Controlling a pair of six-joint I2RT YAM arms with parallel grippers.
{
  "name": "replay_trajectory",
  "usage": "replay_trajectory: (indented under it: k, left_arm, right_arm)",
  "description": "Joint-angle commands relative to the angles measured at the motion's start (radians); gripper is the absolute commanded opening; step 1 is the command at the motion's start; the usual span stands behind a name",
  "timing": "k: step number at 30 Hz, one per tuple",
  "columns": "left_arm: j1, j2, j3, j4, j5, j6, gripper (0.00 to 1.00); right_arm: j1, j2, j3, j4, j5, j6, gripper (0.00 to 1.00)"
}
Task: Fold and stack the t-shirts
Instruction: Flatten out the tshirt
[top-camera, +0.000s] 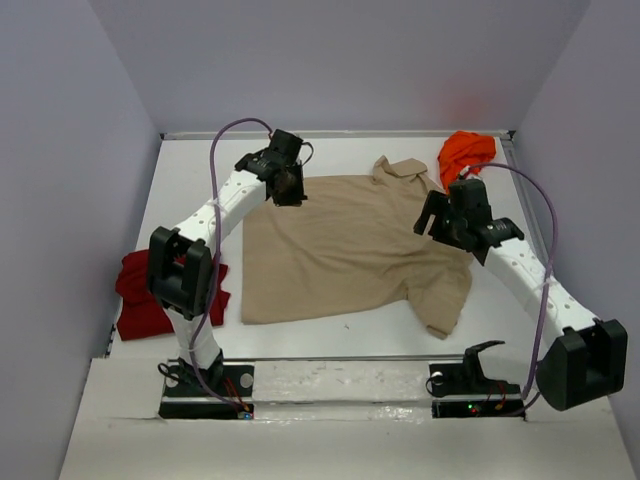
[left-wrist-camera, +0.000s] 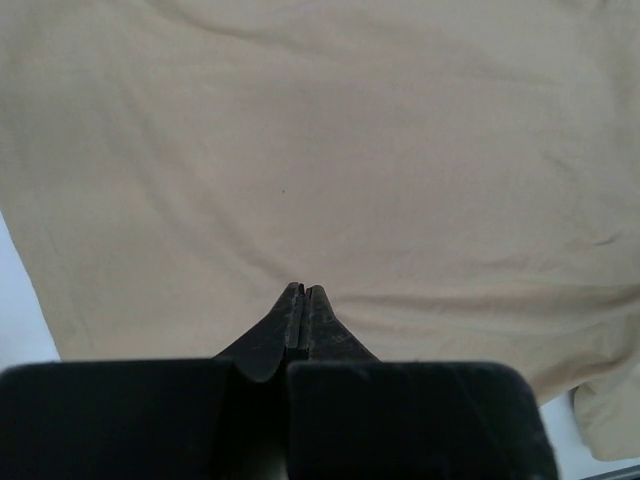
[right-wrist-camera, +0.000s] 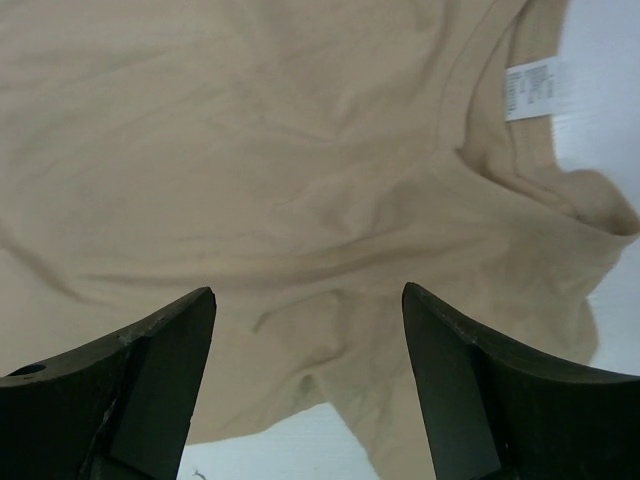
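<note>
A tan t-shirt (top-camera: 340, 250) lies spread flat in the middle of the table, collar toward the right. A dark red t-shirt (top-camera: 135, 295) lies bunched at the left edge. At the back right corner sits a crumpled orange t-shirt (top-camera: 466, 152). My left gripper (top-camera: 291, 186) hovers over the tan shirt's back left corner. In the left wrist view its fingers are pressed together (left-wrist-camera: 303, 291) with nothing between them, tan cloth (left-wrist-camera: 320, 130) below. My right gripper (top-camera: 447, 222) stands open (right-wrist-camera: 308, 296) over the tan shirt's front armpit (right-wrist-camera: 250, 150), near the collar label (right-wrist-camera: 530, 88).
Grey walls close in the white table (top-camera: 190, 170) on the left, back and right. A raised rail (top-camera: 330, 358) runs along the front by the arm bases. Purple cables (top-camera: 535, 200) loop above both arms. Bare table (right-wrist-camera: 290, 440) shows beside the sleeve.
</note>
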Motion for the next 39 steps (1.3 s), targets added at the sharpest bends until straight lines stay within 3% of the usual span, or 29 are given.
replay_trajectory:
  k: [1,7,15,23,25,31,35,39]
  left_arm:
    - [0.0,-0.064,-0.107,0.014,-0.019,-0.035,0.0]
    - [-0.001,-0.18,-0.273,0.038,-0.047,-0.073,0.04]
    - [-0.001,-0.302,-0.448,0.032,-0.095,-0.144,0.08]
    - [-0.001,-0.441,-0.594,0.028,-0.077,-0.207,0.09]
    - [-0.003,-0.468,-0.618,0.011,-0.101,-0.214,0.09]
    - [-0.003,-0.554,-0.693,-0.04,-0.123,-0.257,0.09]
    - [-0.003,-0.615,-0.746,-0.055,-0.133,-0.285,0.09]
    - [-0.004,-0.624,-0.726,-0.087,-0.162,-0.296,0.09]
  right_arm:
    - [0.064,-0.155,-0.1,-0.037,0.115,0.152,0.8]
    - [0.073,-0.393,-0.303,-0.085,0.118,0.256,0.8]
    - [0.134,-0.28,-0.257,-0.2,0.164,0.335,0.78]
    - [0.176,-0.417,-0.396,-0.192,0.162,0.489,0.77]
    - [0.249,-0.43,-0.416,-0.224,0.194,0.567,0.77]
    - [0.459,-0.313,-0.354,-0.313,0.375,0.743,0.76]
    - [0.496,-0.185,-0.312,-0.324,0.443,0.771,0.77]
    - [0.497,-0.219,-0.288,-0.338,0.492,0.766,0.78]
